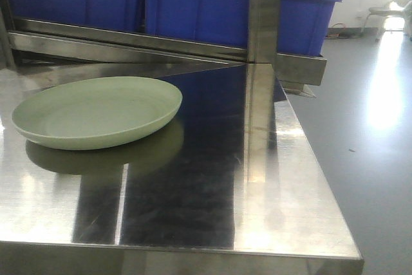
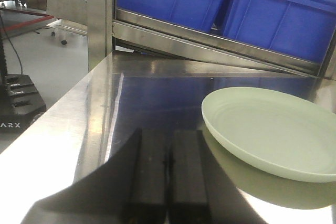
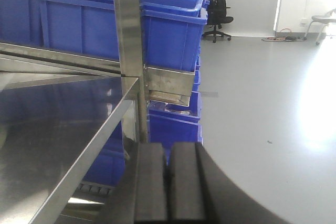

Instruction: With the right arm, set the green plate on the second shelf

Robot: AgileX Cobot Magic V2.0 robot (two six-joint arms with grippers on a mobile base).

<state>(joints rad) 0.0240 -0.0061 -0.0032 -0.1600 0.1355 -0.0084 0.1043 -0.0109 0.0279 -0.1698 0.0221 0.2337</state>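
The green plate [image 1: 96, 112] lies flat on the steel shelf surface [image 1: 277, 178], toward its left side; in the left wrist view the green plate [image 2: 273, 129] is at the right. My left gripper [image 2: 168, 135] is shut with nothing in it, low over the steel, a short way left of the plate's rim. My right gripper [image 3: 169, 148] is shut and empty, off the right edge of the shelf, beside the upright post [image 3: 128, 51]. The plate does not show in the right wrist view. Neither arm shows in the front view.
Blue plastic bins [image 1: 212, 4] fill the tilted steel rack behind the shelf. A steel upright post [image 1: 262, 62] stands at the right of the surface. More blue bins [image 3: 173, 124] sit below. Grey floor [image 1: 367, 127] opens to the right, with an office chair [image 3: 218, 17] far off.
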